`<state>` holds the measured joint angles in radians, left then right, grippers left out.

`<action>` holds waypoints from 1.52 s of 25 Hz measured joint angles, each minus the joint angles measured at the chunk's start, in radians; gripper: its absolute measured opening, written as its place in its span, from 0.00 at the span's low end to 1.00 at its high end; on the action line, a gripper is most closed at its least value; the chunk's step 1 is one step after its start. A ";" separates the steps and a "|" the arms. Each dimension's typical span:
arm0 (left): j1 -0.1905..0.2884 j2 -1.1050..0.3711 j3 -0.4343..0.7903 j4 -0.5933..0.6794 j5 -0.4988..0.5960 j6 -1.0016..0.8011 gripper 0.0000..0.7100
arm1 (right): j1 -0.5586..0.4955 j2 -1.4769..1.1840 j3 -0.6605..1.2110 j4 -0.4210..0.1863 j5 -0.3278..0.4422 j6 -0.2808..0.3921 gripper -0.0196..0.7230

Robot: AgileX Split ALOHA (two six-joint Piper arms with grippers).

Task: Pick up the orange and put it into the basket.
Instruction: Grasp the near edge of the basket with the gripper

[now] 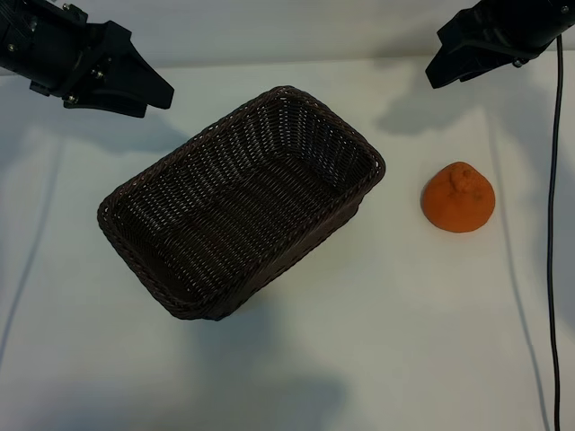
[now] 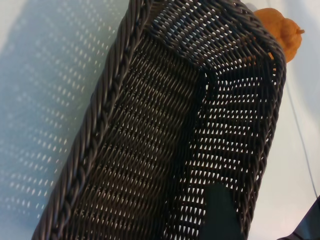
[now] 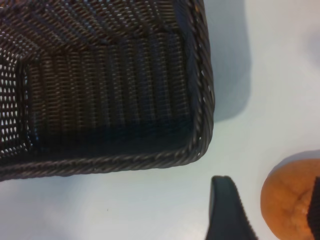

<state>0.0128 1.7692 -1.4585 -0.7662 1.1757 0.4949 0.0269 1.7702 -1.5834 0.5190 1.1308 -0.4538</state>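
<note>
White matte tabletop (image 1: 377, 359), evenly lit, soft arm shadows cast on it; pale wall strip seen at the far edge. A black cable (image 1: 550, 224) is run down the right side of the table.

Orange (image 1: 458, 198) is found on the table, well right of the basket (image 1: 135, 235), not touching it; knob end is turned up. No real long axis, so approach angle isn't constrained much.

Basket is set diagonally, long axis running from near-left to far-right, nothing seen inside. Its far-right corner is the part closest to the orange.

Right gripper (image 1: 449, 70) is held raised at the top right of the exterior view, nearly above and slightly behind the orange. In the right wrist view one dark finger (image 3: 225, 210) is seen just beside the orange (image 3: 292, 200), fruit apparently between the finger paths; jaws are spread, nothing pinched. Clearly the nearer arm.

Left gripper (image 1: 148, 90) is parked at top left, aimed across the basket (image 2: 100, 115); jaws spread too, nothing held, one finger (image 2: 217, 215) visible over the weave. Orange (image 2: 280, 30) is only glimpsed beyond the far rim, so the left arm is the far one w/ the basket in the way.

Judgement: pick not yet begun. Next move prob. a near-straight descent by the right arm; basket rim to be cleared on transfer.
</note>
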 joint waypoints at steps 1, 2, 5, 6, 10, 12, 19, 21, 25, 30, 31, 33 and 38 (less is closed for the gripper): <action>0.000 0.000 0.000 0.000 -0.001 0.002 0.71 | 0.000 0.000 0.000 0.000 0.003 0.000 0.57; 0.000 0.000 0.000 0.000 -0.001 0.002 0.71 | 0.000 0.000 0.000 0.000 0.006 0.000 0.57; 0.000 0.000 0.000 0.000 -0.001 0.001 0.71 | 0.000 0.000 0.000 0.000 0.012 0.000 0.57; 0.000 0.000 0.000 0.000 -0.001 0.000 0.71 | 0.000 0.000 0.000 0.000 0.015 0.000 0.57; 0.000 0.000 0.000 0.000 -0.001 0.000 0.71 | 0.000 0.000 0.000 0.000 0.023 0.000 0.57; 0.000 0.000 0.000 0.000 -0.001 0.000 0.71 | 0.000 0.000 0.000 0.000 0.024 0.000 0.57; 0.000 0.000 0.000 0.000 -0.002 0.000 0.71 | 0.000 0.000 0.000 0.000 0.025 0.000 0.57; 0.000 0.000 0.000 0.000 -0.002 0.000 0.71 | 0.000 0.000 0.000 0.000 0.025 0.000 0.57; 0.000 0.000 0.000 0.000 -0.005 0.000 0.71 | 0.000 0.000 0.000 0.000 0.025 0.000 0.57; 0.000 0.000 0.000 0.000 -0.017 0.000 0.71 | 0.000 0.000 0.000 0.000 0.025 0.000 0.57; 0.000 0.000 0.000 0.000 -0.017 0.000 0.71 | 0.000 0.000 0.000 0.000 0.025 0.000 0.57; 0.000 0.000 0.000 0.000 -0.018 -0.001 0.71 | 0.000 0.000 0.000 0.000 0.026 0.000 0.57; 0.000 0.000 0.000 0.000 -0.030 -0.002 0.71 | 0.000 0.000 0.000 0.000 0.026 0.000 0.57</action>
<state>0.0128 1.7692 -1.4585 -0.7662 1.1460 0.4928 0.0269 1.7702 -1.5834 0.5190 1.1571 -0.4535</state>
